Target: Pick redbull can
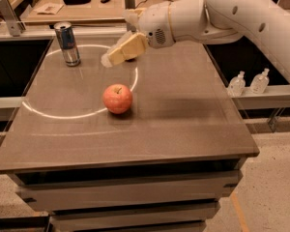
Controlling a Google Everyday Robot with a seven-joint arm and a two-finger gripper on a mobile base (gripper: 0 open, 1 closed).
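Note:
The redbull can [67, 43], slim with silver and blue sides, stands upright at the table's far left, inside a bright ring of light. My gripper [111, 59] hangs above the table to the right of the can, about a can's height away, pointing down and left toward it. It holds nothing that I can see. A red apple [117, 98] lies nearer the front, below the gripper. The small orange fruit is hidden behind the gripper.
The brown table [183, 115] ends in edges at the front and right. Two small clear bottles [237, 84] stand on a ledge to the right. A workbench [87, 8] with clutter runs behind the table, with a metal bracket [7, 14] at far left.

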